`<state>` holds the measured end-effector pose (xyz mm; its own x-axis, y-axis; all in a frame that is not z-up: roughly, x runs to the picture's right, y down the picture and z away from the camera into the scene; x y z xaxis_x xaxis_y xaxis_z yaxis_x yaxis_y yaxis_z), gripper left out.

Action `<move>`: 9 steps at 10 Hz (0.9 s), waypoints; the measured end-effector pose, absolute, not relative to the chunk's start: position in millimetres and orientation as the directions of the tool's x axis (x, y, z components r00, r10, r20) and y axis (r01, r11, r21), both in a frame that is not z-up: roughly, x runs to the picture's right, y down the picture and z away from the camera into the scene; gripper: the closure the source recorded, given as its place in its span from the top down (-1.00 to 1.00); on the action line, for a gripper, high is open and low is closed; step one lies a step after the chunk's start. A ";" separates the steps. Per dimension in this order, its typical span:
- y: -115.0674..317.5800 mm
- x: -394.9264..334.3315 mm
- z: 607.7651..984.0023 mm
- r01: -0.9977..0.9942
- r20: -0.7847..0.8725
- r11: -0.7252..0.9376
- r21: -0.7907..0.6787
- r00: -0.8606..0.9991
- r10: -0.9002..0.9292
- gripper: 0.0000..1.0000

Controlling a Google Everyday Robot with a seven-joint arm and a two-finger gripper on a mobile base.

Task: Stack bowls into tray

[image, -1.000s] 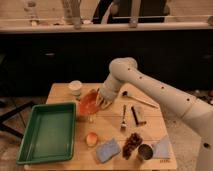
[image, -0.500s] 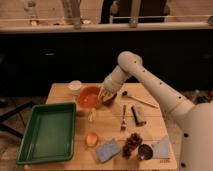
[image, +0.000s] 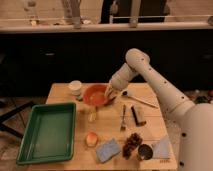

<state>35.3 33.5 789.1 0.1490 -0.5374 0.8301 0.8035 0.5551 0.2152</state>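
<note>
The orange bowl (image: pixel 94 94) is at the back middle of the wooden table, right of the white cup. My gripper (image: pixel 109 92) is at the bowl's right rim and is shut on it, holding the bowl about level well above the table. A dark shadow lies under the bowl's right side. I cannot make out the maroon-brown bowl. The green tray (image: pixel 50 106) lies on the table's left side, in front and to the left of the bowl, with nothing in it.
A white cup (image: pixel 75 87) stands by the bowl. A wooden spoon (image: pixel 141 101), fork (image: pixel 123 118) and dark tool (image: pixel 135 115) lie to the right. An orange fruit (image: pixel 91 139), blue sponge (image: pixel 108 149), brown lump (image: pixel 131 144) and metal can (image: pixel 145 152) sit in front.
The arm moved a little to the right. The orange bowl, tilted before, has levelled and shifted a little to the right with the gripper.
</note>
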 end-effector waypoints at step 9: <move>30.1 74.8 817.5 0.683 0.787 0.720 0.122 0.376 -0.489 -0.98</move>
<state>74.8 30.1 817.5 0.3760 -0.4893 0.7869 0.6829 0.7203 0.1216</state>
